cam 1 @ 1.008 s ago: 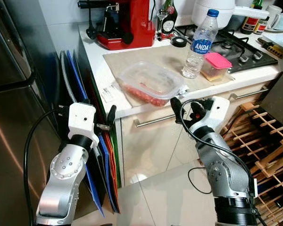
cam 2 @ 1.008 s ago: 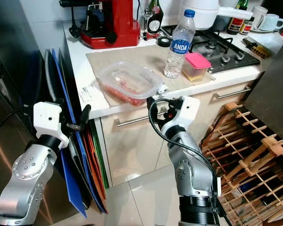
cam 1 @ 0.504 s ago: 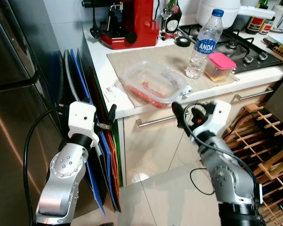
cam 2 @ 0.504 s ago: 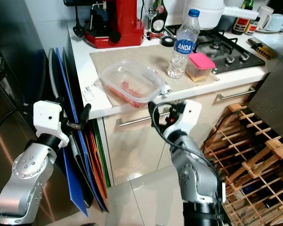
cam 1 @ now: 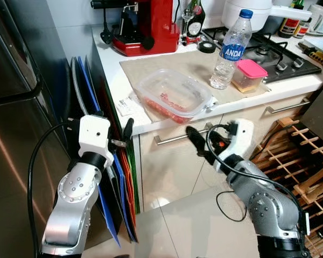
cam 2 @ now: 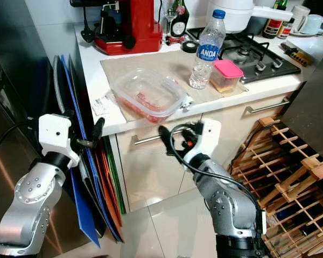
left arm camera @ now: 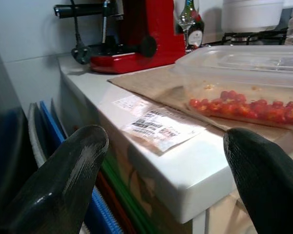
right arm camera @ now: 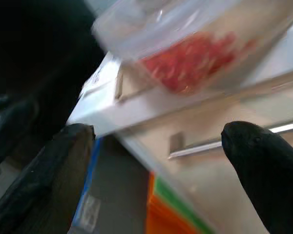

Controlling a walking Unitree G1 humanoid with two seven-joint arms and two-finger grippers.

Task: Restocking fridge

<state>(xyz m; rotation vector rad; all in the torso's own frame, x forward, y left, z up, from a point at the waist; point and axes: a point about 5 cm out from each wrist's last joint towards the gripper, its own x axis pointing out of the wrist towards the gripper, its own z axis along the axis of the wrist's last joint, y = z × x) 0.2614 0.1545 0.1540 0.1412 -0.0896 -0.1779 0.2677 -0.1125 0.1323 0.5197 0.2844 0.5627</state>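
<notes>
A clear lidded container of red tomatoes (cam 1: 174, 94) sits near the counter's front edge on a beige mat. To its right stand a water bottle (cam 1: 229, 48) and a small tub with a pink lid (cam 1: 246, 75). My right gripper (cam 1: 196, 141) is open, below the counter edge in front of the drawer, pointing left under the container. In the right wrist view the container (right arm camera: 185, 53) is above its fingers (right arm camera: 49, 170). My left gripper (cam 1: 125, 133) is open beside the counter's left end; its wrist view shows the container (left arm camera: 244, 83) ahead on the counter.
The steel fridge door (cam 1: 16, 107) is at the left. Coloured boards (cam 1: 124, 177) lean between fridge and cabinet. A red coffee machine (cam 1: 145, 27), a gas hob (cam 1: 274, 54) and a paper receipt (cam 1: 128, 105) are on the counter. A wooden wine rack (cam 1: 307, 161) stands at the right.
My right gripper has dropped and swung left, from level with the counter edge to in front of the drawer. The left arm has held still.
</notes>
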